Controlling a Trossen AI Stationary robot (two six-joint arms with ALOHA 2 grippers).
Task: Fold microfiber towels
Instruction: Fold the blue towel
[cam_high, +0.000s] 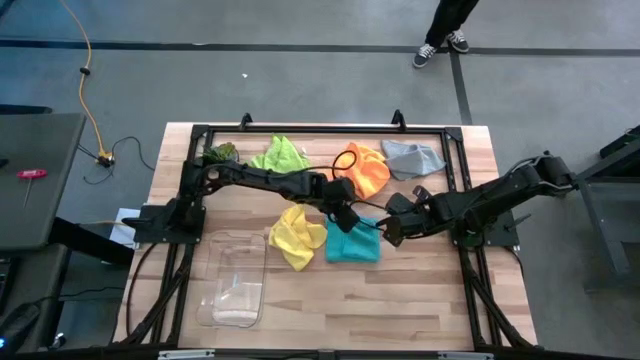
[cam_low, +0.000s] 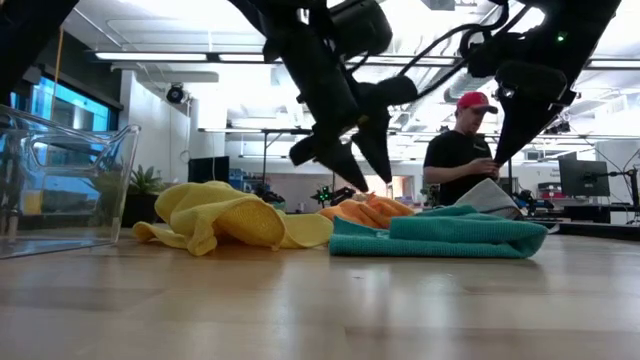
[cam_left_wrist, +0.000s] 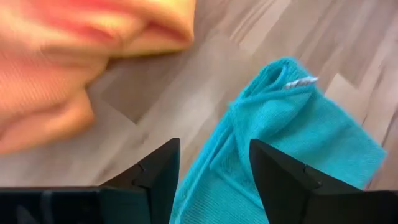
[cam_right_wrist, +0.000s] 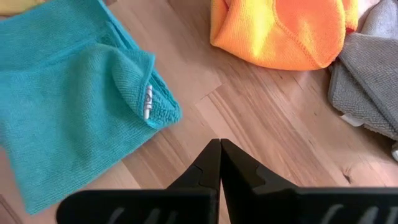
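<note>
The teal towel (cam_high: 353, 244) lies on the table's middle, partly folded, one corner with a white tag (cam_right_wrist: 148, 102) turned over. My left gripper (cam_left_wrist: 214, 180) is open just above its far edge, a finger on either side of a raised fold, touching nothing; it also shows in the low view (cam_low: 368, 176). My right gripper (cam_right_wrist: 219, 148) is shut and empty over bare wood beside the towel's right corner (cam_high: 383, 235). The yellow towel (cam_high: 297, 237) lies crumpled left of the teal one. The lime green (cam_high: 280, 155), orange (cam_high: 366, 170) and grey (cam_high: 413, 158) towels lie along the far edge.
A clear plastic bin (cam_high: 235, 277) stands at the near left. A small green plant (cam_high: 220, 153) sits at the far left corner. A person (cam_low: 462, 150) stands beyond the table's far side. Bare wood shows at the near right (cam_high: 430, 300).
</note>
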